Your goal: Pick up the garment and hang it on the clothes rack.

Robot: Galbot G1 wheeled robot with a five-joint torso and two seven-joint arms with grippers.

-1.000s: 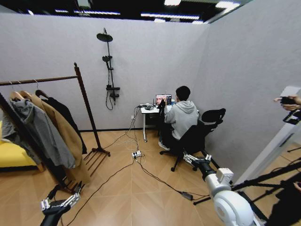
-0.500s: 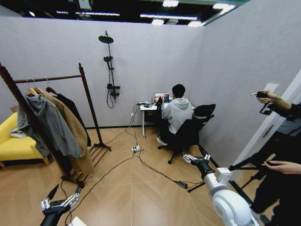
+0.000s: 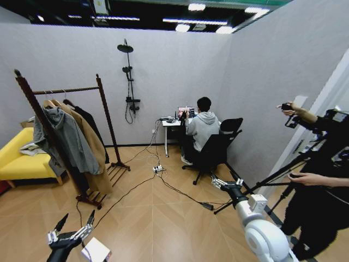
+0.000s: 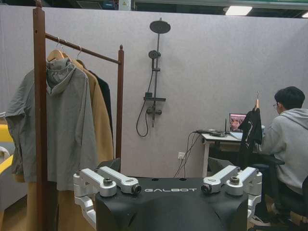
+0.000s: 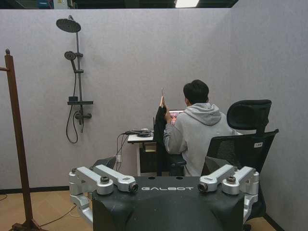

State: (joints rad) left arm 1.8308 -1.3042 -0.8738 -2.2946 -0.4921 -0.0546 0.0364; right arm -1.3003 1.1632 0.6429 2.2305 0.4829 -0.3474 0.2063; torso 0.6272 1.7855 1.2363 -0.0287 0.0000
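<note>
Garment [image 3: 87, 120] hangs on clothes rack [image 3: 106, 117] w/ two coats; both hands [image 3: 71, 236] [image 3: 224, 185] open, empty.

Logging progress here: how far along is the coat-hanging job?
Looks done: the black garment hangs on the clothes rack beside the tan coat. In hand: nothing; the left gripper and right gripper are open and empty. Left: seemingly nothing.
</note>
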